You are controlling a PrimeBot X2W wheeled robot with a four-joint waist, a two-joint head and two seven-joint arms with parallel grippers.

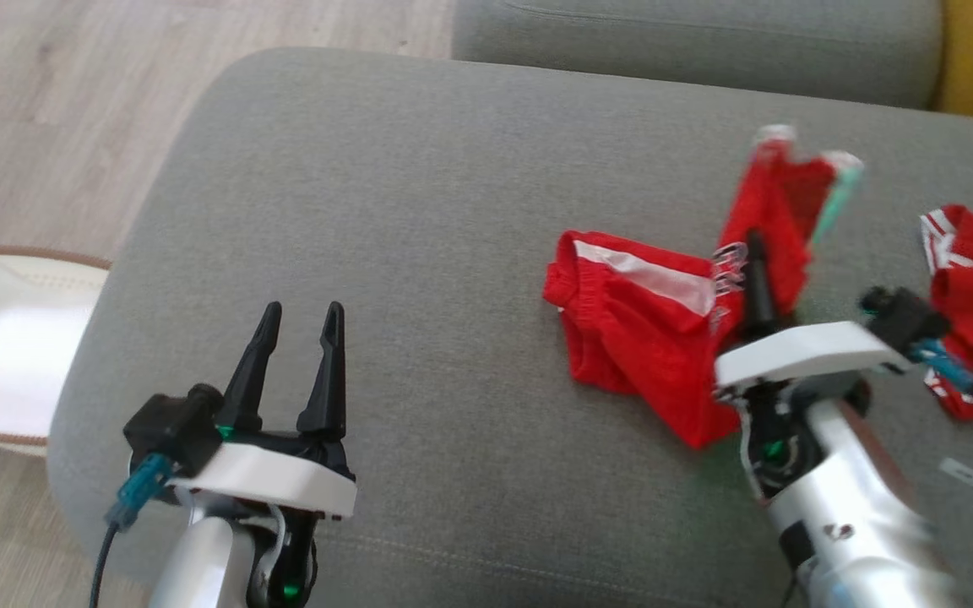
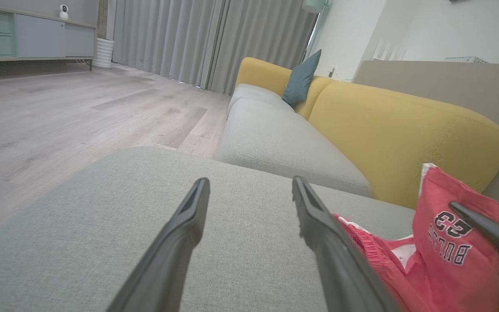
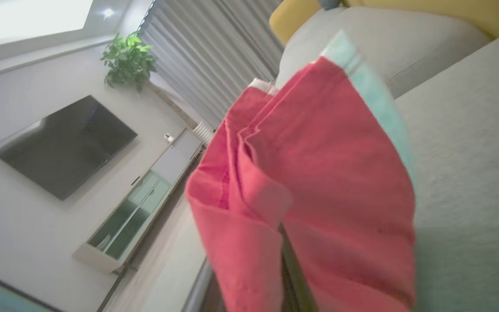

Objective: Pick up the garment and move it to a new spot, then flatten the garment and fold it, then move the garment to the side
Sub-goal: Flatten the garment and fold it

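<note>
red shorts, white side stripe, white hem, mirrored print "bulls 23"; right hand clamped on one leg, rest draped to its left. left hand wide, empty.

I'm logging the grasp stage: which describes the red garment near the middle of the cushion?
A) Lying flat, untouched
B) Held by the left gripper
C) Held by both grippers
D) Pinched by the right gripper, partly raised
D: the right gripper is shut on the red garment, one part raised and the rest on the grey cushion; the left gripper stands open, apart from it.
</note>
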